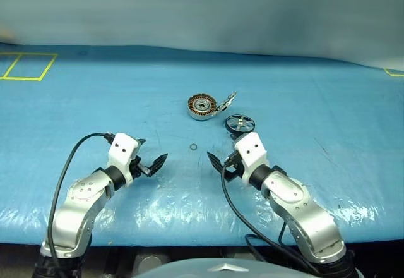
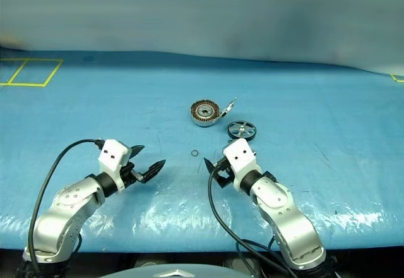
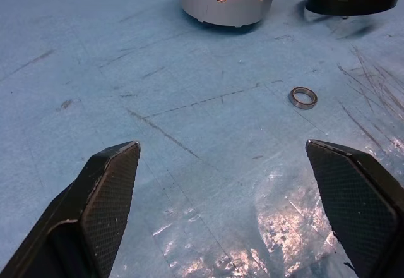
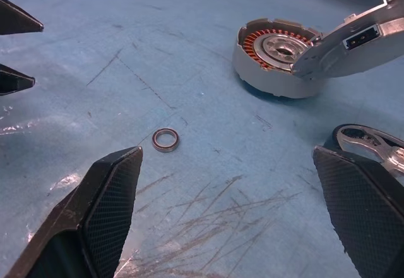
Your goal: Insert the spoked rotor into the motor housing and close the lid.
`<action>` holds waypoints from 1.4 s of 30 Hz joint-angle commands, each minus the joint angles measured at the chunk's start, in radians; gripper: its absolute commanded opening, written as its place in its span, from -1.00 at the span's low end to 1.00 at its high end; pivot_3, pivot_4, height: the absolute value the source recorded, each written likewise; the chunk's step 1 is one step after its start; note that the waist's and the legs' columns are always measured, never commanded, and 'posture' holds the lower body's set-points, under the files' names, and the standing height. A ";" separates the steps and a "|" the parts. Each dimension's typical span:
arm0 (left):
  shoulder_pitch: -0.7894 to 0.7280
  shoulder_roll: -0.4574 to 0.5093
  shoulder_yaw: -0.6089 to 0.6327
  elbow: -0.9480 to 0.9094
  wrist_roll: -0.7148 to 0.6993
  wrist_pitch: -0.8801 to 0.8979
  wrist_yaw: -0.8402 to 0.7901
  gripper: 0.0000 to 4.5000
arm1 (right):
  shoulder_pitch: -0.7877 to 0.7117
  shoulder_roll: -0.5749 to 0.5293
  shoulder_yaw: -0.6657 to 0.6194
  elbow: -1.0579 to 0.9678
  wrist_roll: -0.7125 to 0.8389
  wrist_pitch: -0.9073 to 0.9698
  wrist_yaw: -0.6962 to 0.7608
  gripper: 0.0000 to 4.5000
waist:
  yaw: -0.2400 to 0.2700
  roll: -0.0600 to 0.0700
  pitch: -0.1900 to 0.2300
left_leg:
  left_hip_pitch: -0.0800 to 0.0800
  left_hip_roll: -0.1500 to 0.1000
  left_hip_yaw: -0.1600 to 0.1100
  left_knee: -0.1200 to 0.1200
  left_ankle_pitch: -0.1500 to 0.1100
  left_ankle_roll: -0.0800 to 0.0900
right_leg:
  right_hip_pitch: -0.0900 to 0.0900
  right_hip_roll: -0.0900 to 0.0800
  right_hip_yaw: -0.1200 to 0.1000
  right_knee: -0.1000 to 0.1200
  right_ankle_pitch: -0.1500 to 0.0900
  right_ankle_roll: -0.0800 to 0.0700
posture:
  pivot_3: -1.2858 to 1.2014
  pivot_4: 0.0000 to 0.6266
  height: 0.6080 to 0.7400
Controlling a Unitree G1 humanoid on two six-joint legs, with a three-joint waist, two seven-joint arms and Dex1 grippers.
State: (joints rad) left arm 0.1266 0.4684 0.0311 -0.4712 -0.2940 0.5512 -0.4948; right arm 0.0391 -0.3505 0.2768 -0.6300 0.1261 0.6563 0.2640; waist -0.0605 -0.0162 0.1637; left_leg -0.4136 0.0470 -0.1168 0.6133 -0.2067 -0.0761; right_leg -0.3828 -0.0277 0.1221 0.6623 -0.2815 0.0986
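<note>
Spoked rotor [image 1: 240,124], dark-rimmed, beside copper-wound round silver motor housing [image 1: 202,107].

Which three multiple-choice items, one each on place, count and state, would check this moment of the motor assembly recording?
1. Where does the spoked rotor lie?
A. inside the motor housing
B. on the blue table cover beside the motor housing
C. in the right gripper

2. How many small loose rings lie on the blue table cover?
A. none
B. one
C. three

3. How does the lid stand?
A. swung open
B. shut flat
C. lying detached

Answers:
1 B: the rotor rests on the blue table cover, apart from the motor housing, and the right gripper is open.
2 B: a single small ring lies between the left gripper and the right gripper.
3 A: the lid stands raised at the housing's rim, windings exposed.
</note>
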 commanded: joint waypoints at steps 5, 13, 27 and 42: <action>0.016 -0.004 0.006 -0.023 0.007 -0.049 0.002 0.99 | 0.000 -0.002 0.012 -0.012 -0.024 -0.028 0.013 1.00 | 0.001 0.000 0.000 | 0.000 0.000 0.000 0.000 0.000 0.000 | 0.000 0.000 0.000 0.000 0.000 0.000 | 0.03 -0.52 1.00; 0.019 -0.009 0.006 -0.017 0.008 -0.060 0.007 0.99 | -0.007 0.012 0.015 0.006 -0.059 -0.057 0.012 1.00 | 0.000 0.000 0.000 | 0.000 0.000 0.000 0.000 0.000 0.000 | 0.000 0.000 0.000 0.000 0.000 0.000 | 0.03 -0.52 1.00; 0.010 -0.012 0.013 -0.013 0.013 -0.078 0.016 0.99 | -0.001 0.043 0.010 0.016 -0.064 -0.044 0.022 1.00 | 0.000 0.000 0.000 | 0.000 0.000 0.000 0.000 0.000 0.000 | 0.000 0.000 0.000 0.001 0.000 0.000 | 0.03 -0.52 1.00; 0.013 -0.012 0.012 -0.004 0.043 -0.097 0.035 0.99 | -0.005 0.079 -0.027 0.008 -0.020 0.063 0.020 1.00 | 0.000 0.000 0.000 | 0.001 0.000 0.000 0.001 0.000 0.000 | 0.000 0.000 0.000 0.001 0.001 -0.001 | 0.03 -0.52 1.00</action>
State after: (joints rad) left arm 0.1414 0.4546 0.0307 -0.4671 -0.2537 0.4741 -0.4591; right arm 0.0450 -0.2692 0.2559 -0.5965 0.1028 0.7253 0.2828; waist -0.0601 -0.0161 0.1637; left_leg -0.4131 0.0471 -0.1168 0.6139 -0.2067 -0.0761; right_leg -0.3825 -0.0276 0.1220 0.6636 -0.2810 0.0975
